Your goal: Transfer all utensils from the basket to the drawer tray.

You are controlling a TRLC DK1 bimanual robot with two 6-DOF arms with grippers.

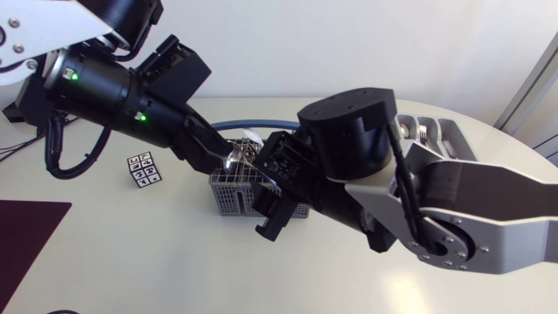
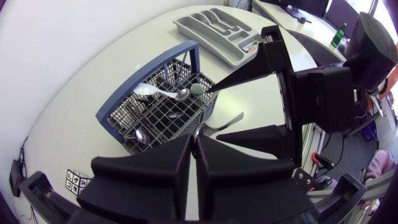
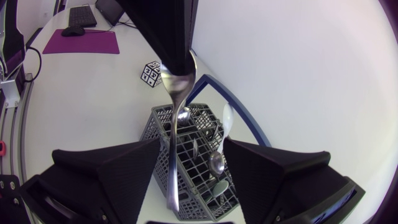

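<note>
The overhead camera looked down on the white round table [image 1: 131,253]; both wrist cameras peered closely, from opposite sides, at the grey wire-mesh cutlery basket [image 1: 234,194], mid-frame in all views.

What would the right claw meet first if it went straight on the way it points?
The silver utensil held by the left claw, which hangs between the right claw's open fingers. Past it, probably the basket, though depth is unclear.
</note>
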